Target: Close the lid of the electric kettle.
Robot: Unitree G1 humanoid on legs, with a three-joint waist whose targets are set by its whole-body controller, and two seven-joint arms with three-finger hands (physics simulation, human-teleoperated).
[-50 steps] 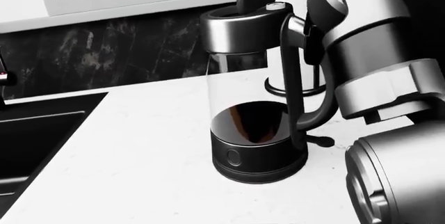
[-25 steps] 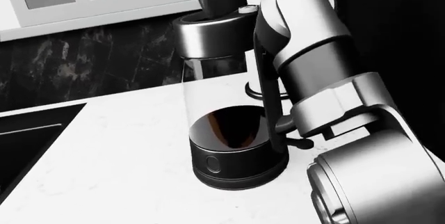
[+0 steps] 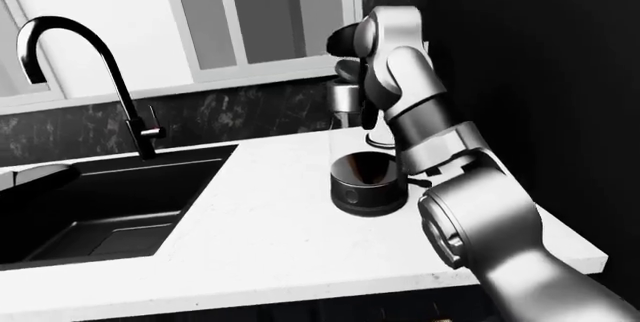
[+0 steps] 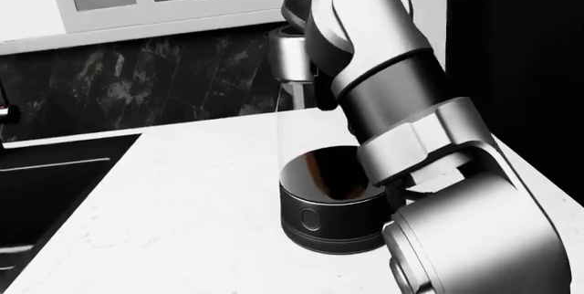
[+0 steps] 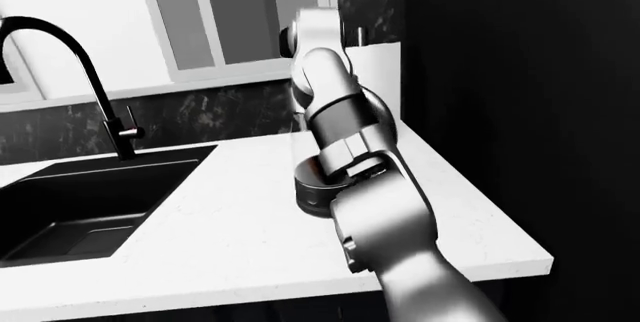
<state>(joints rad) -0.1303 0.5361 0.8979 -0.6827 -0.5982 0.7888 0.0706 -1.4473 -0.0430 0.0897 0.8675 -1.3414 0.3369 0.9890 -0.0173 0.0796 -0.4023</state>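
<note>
At the left-eye view's left, one black sink (image 3: 120,202) is sitting in the white counter (image 3: 270,232), with one curved black faucet (image 3: 75,74) rising behind it. Right of these, one electric kettle (image 4: 328,205) is standing on the counter, near the dark wall. You are reaching your right arm (image 4: 392,116) up over the kettle, elbow bent; your right hand (image 3: 352,41) is hovering at the kettle's silver top (image 4: 290,54). Whether its fingers are gripping anything, the views cannot tell.
</note>
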